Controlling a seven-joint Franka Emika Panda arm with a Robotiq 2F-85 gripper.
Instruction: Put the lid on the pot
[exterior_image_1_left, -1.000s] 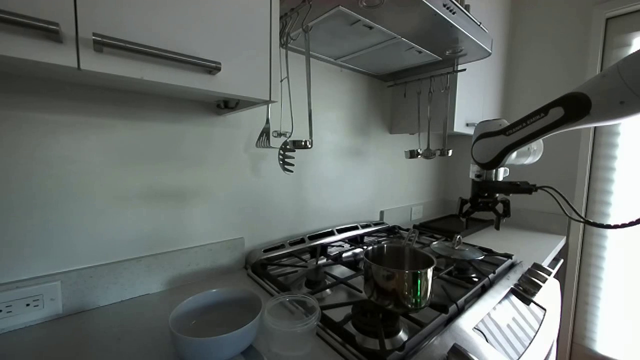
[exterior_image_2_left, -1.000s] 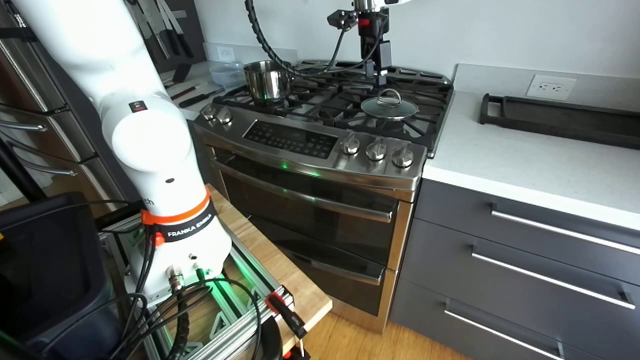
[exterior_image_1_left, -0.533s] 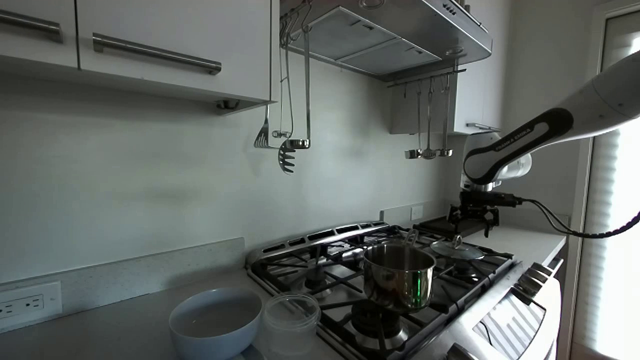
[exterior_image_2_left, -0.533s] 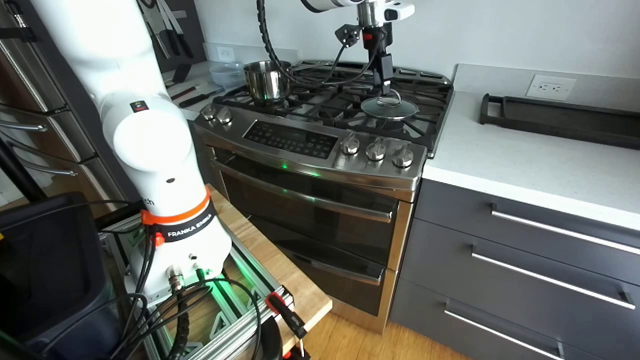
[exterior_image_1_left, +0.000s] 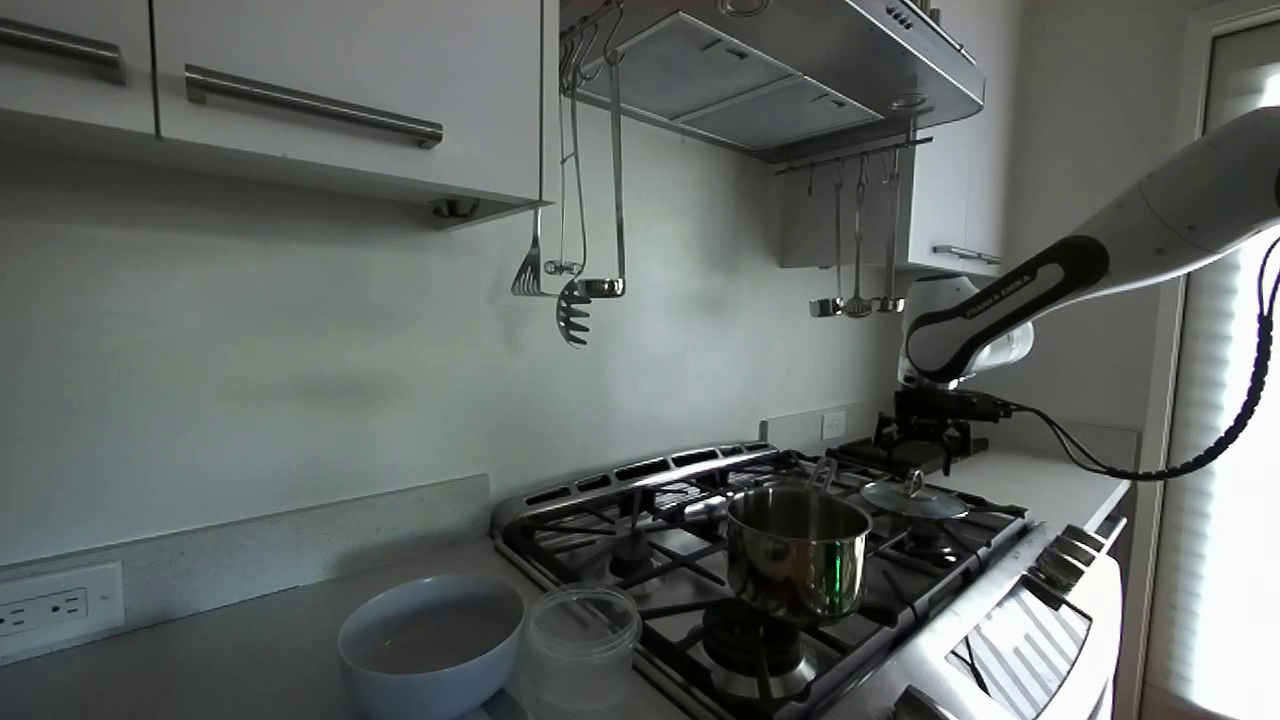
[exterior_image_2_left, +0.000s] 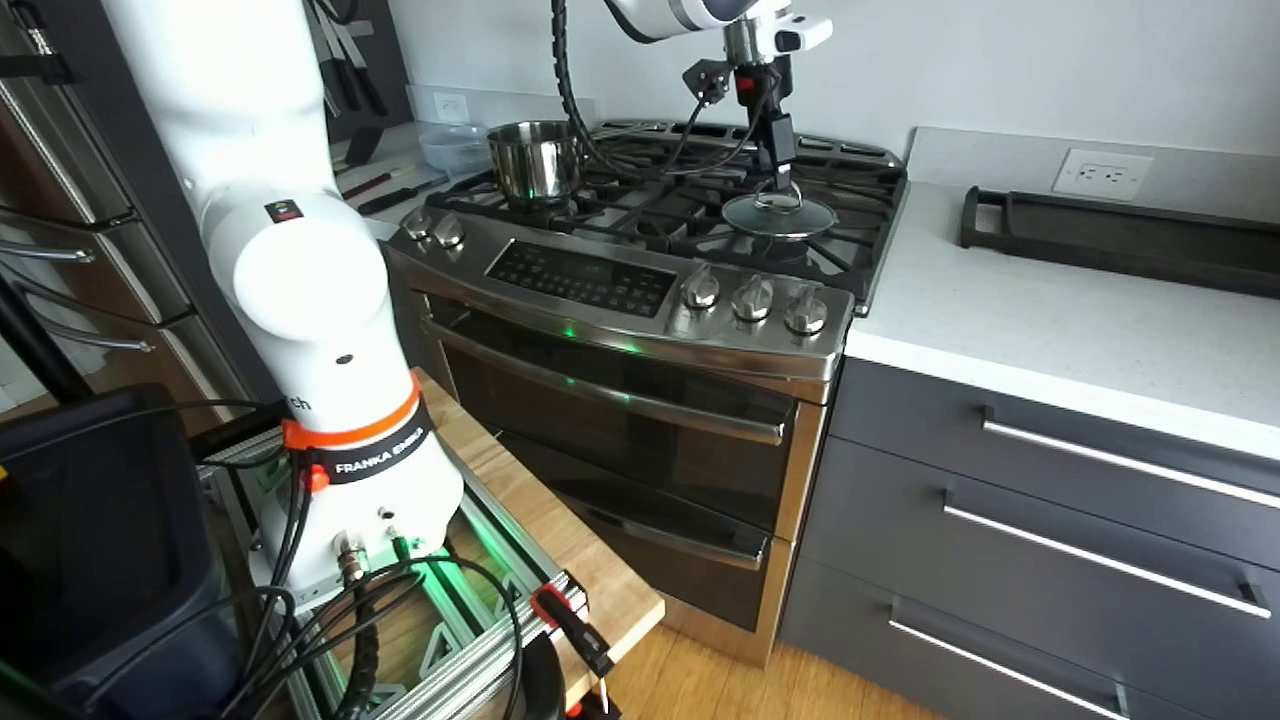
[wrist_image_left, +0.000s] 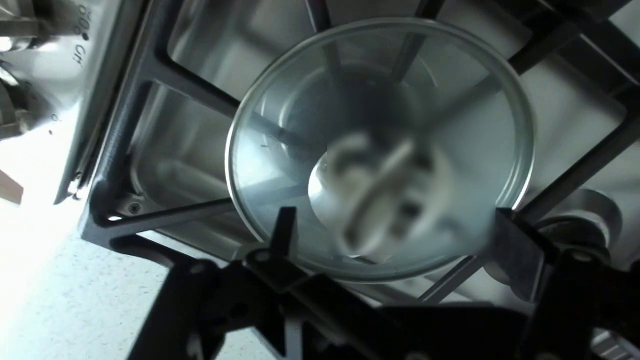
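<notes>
The lid (exterior_image_1_left: 915, 502) is round glass with a silvery rim and a metal loop handle. It lies flat on a front burner grate, also seen in an exterior view (exterior_image_2_left: 775, 217). The shiny steel pot (exterior_image_1_left: 795, 560) stands uncovered on another front burner; it also shows in an exterior view (exterior_image_2_left: 535, 165). My gripper (exterior_image_1_left: 918, 462) is open and empty just above the lid. In an exterior view the fingertips (exterior_image_2_left: 782, 182) overlap the handle's top. In the wrist view the fingers (wrist_image_left: 395, 212) are wide apart over the lid (wrist_image_left: 380, 150); its handle there is blurred, so contact cannot be told.
The black stove grates (exterior_image_2_left: 660, 205) surround the lid and pot. A pale bowl (exterior_image_1_left: 430, 650) and a clear tub (exterior_image_1_left: 583, 650) stand on the counter near the pot. A black griddle tray (exterior_image_2_left: 1130, 245) lies on the counter beside the stove. Utensils (exterior_image_1_left: 858, 250) hang above.
My gripper has come down, closer to the lid's handle, with a slight sideways shift. It stays open. The lid and the pot have not moved.
</notes>
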